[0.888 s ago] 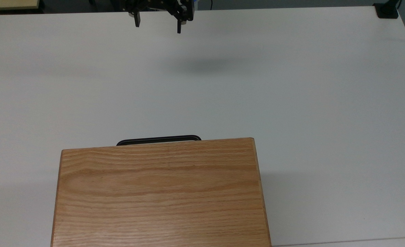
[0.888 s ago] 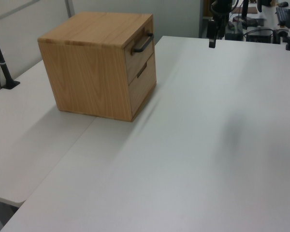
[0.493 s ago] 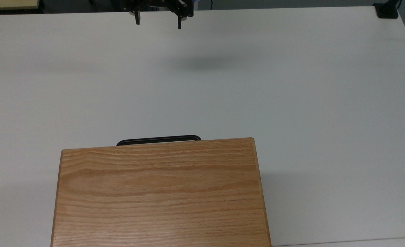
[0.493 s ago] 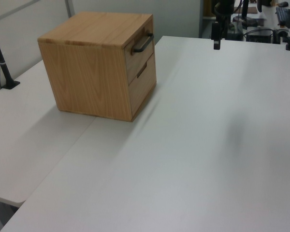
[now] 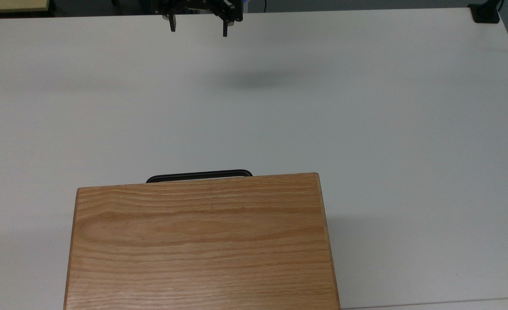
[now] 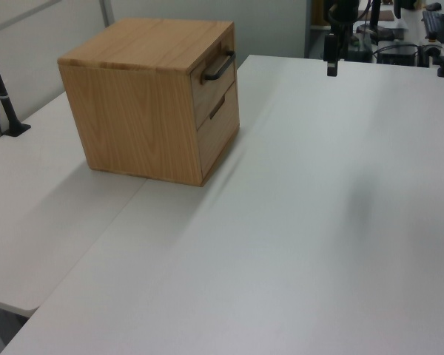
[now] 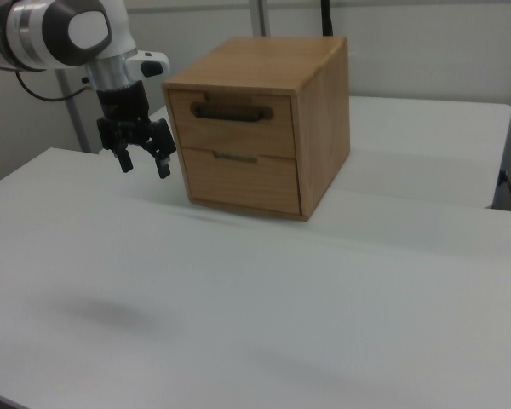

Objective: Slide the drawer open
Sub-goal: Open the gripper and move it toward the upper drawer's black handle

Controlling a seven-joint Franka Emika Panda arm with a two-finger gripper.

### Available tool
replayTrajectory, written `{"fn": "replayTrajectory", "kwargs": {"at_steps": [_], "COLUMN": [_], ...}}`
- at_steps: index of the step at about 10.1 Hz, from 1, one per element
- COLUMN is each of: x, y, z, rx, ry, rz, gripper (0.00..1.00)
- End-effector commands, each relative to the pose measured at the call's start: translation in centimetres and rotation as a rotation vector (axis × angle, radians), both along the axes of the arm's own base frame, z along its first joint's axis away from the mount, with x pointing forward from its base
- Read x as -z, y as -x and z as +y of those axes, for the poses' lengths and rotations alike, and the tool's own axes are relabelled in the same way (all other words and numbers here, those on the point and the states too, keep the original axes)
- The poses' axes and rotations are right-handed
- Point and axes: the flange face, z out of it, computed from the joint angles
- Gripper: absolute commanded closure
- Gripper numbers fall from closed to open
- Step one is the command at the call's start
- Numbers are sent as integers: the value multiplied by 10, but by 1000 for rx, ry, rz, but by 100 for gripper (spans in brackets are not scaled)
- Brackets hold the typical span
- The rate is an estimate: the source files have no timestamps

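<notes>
Pincer: was held above the white worktop near its far edge in the top view, fingers spread wide apart, nothing gripped.
Drawer: was seen fully pushed into the oak cabinet, upper of two, black bar handle untouched.
Separation: pincer and handle were kept well apart.

top view: cabinet top hides drawer front, cut by bottom edge | hand upper part cut off

Cabinet on table, end effector apparently well apart.
</notes>
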Motion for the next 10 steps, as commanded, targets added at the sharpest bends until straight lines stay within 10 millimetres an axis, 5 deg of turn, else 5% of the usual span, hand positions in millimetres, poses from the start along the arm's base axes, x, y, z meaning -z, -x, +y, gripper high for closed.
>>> {"fn": "replayTrajectory", "kwargs": {"at_steps": [1, 5, 10], "x": [5, -8, 8], "y": [-2, -9, -51], "z": [0, -6, -4], "rx": [-21, -6, -27], "ry": [-13, -25, -28], "rz": [19, -47, -230], "gripper": [0, 0, 0]}}
